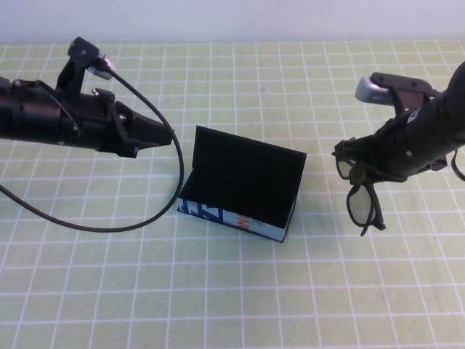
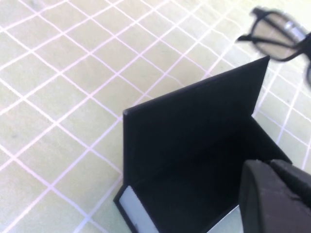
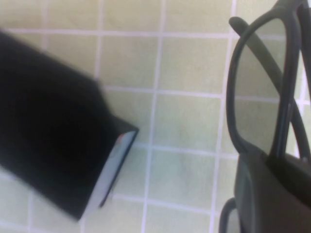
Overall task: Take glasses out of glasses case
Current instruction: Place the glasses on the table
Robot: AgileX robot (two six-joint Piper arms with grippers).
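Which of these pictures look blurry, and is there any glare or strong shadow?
High view: sharp and evenly lit, only faint shadows by the glasses case; the left pincer sits beside it and the right pincer holds the glasses. Left wrist view: glasses and pincer tip are soft. Right wrist view: blurred behind the fairly sharp glasses, with the case's edges smeared. No glare anywhere.

Both arms are showing matte black, rounded housings, each tapering toward its pincer. The left pincer is ending in a pointed black wedge, and a thin black cable is looping from its wrist. A small silver-and-black camera module is riding on the left wrist; the right pincer is wearing a similar silver-capped module above it.
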